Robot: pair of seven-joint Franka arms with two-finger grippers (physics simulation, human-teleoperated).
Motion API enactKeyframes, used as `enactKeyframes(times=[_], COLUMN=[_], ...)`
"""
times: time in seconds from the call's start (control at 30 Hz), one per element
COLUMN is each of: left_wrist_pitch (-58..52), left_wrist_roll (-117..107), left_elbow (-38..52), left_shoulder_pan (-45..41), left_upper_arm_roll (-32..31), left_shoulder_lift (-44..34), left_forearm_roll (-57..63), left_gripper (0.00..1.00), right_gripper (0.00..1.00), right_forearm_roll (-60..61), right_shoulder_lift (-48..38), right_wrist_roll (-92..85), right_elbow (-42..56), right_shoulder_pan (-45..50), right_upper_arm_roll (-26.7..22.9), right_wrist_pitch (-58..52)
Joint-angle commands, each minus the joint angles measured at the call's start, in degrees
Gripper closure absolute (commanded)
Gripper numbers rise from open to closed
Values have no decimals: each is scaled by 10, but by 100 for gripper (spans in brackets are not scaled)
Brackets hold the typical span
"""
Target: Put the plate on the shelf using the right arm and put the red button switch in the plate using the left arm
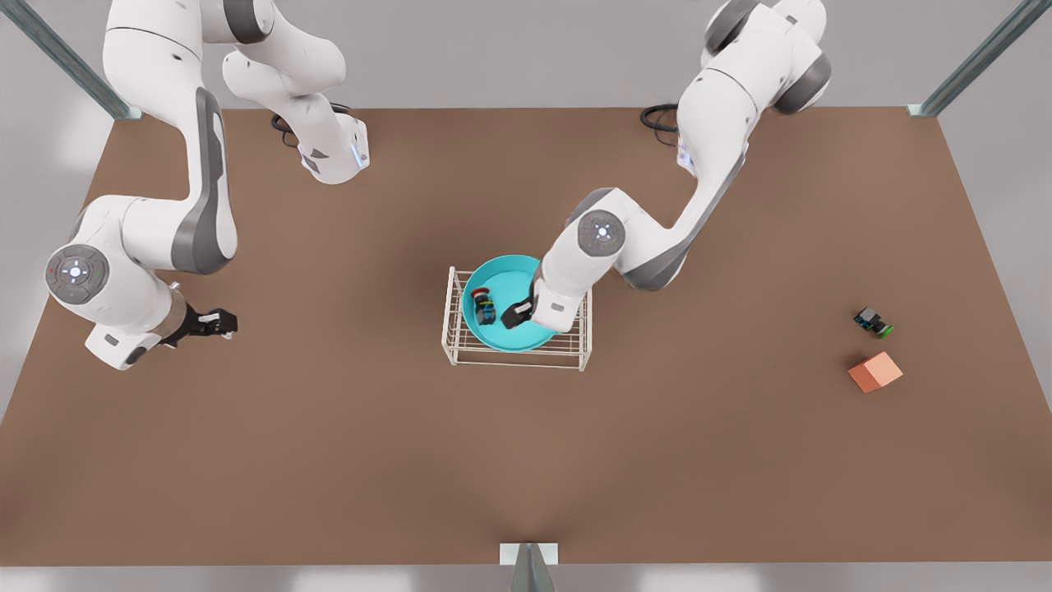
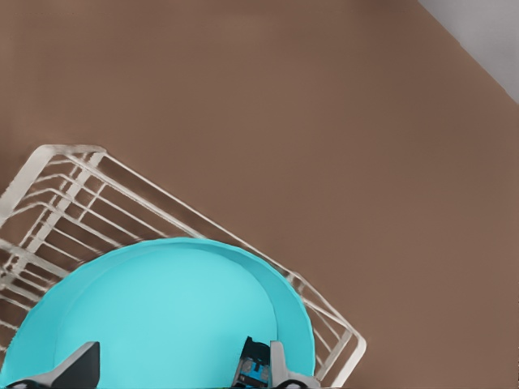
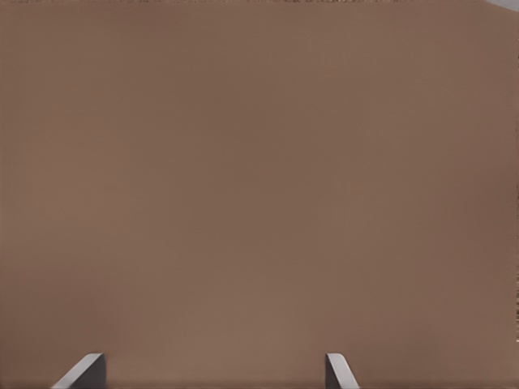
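The teal plate (image 1: pixel 503 282) rests on top of the white wire shelf (image 1: pixel 454 344) at the table's middle. The red button switch (image 1: pixel 483 306) lies inside the plate, towards the front view's left. My left gripper (image 1: pixel 518 314) hangs open just above the plate, beside the switch. In the left wrist view the plate (image 2: pixel 162 308) covers the shelf (image 2: pixel 73 186), and the switch (image 2: pixel 253 366) lies close to one fingertip of the left gripper (image 2: pixel 180 371). My right gripper (image 1: pixel 222 322) waits open over bare table at the front view's left, its fingertips (image 3: pixel 85 371) wide apart.
A green-capped switch (image 1: pixel 873 321) and an orange cube (image 1: pixel 875 372) lie on the brown table (image 1: pixel 526 460) at the front view's right. Metal frame posts stand at the far corners and the near edge.
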Motion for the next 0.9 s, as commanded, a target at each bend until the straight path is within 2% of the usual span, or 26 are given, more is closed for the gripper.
enactKeyframes(times=[0.0,0.07,0.1,0.17,0.3,0.33,0.37,0.43,0.47,0.53,0.87], left_wrist_pitch=[-217,-294,-322,-294,-303,-325,-245,-184,-135,-140,-141], left_wrist_roll=[281,513,576,602,631,735,735,733,727,704,698], left_elbow=[2,34,48,-63,-21,-18,-114,-210,-289,-234,-228], left_shoulder_pan=[62,111,174,232,303,160,159,156,156,149,147], left_upper_arm_roll=[1,5,2,3,15,230,232,232,232,232,232], left_shoulder_lift=[-35,-37,-53,-140,-129,-143,-202,-260,-307,-280,-271], left_forearm_roll=[44,175,176,136,115,3,-15,-15,-15,-12,-11], left_gripper=[0,0,0,0,0,0,0,0,0,0,0], right_gripper=[0,0,0,0,0,0,0,0,0,0,0], right_forearm_roll=[0,0,0,0,0,0,0,0,0,1,1], right_shoulder_lift=[0,1,2,15,13,13,13,13,13,13,16], right_wrist_roll=[-7,-7,-6,-7,-7,-7,-7,-9,-9,-8,-7], right_elbow=[4,4,4,4,6,8,12,13,13,13,13], right_shoulder_pan=[-3,-3,-3,-9,-9,-10,-10,-9,-9,-9,-10], right_upper_arm_roll=[0,0,0,-1,-2,-2,-2,-2,-1,-1,-2], right_wrist_pitch=[-9,-9,-9,-9,-10,-15,-17,-30,-30,-30,-30])
